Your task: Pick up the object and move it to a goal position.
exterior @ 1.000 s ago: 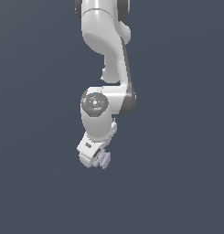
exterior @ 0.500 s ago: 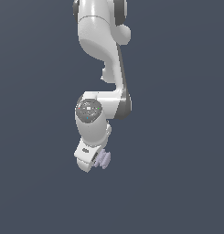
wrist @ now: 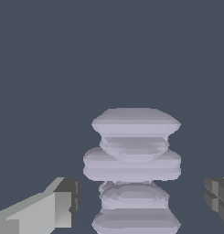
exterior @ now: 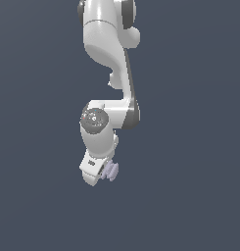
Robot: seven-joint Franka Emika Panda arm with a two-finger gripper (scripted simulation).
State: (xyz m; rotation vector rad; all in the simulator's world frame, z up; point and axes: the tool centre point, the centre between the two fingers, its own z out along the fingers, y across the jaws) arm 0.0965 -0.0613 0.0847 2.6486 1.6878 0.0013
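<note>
The object [exterior: 110, 170], a pale lavender ridged lump, sits at the arm's [exterior: 109, 63] lower end, at about 3 o'clock from the gripper [exterior: 103, 174], against the plain dark grey ground [exterior: 190, 147]. In the wrist view the object [wrist: 132, 164] stands between the two fingers [wrist: 63, 201], which are spread wider than it, with a gap on each side.

The pale lavender ridged object [exterior: 110, 170] is seen beside the gripper [exterior: 105, 172] (fingers hidden) beneath the white arm [exterior: 109, 59].
</note>
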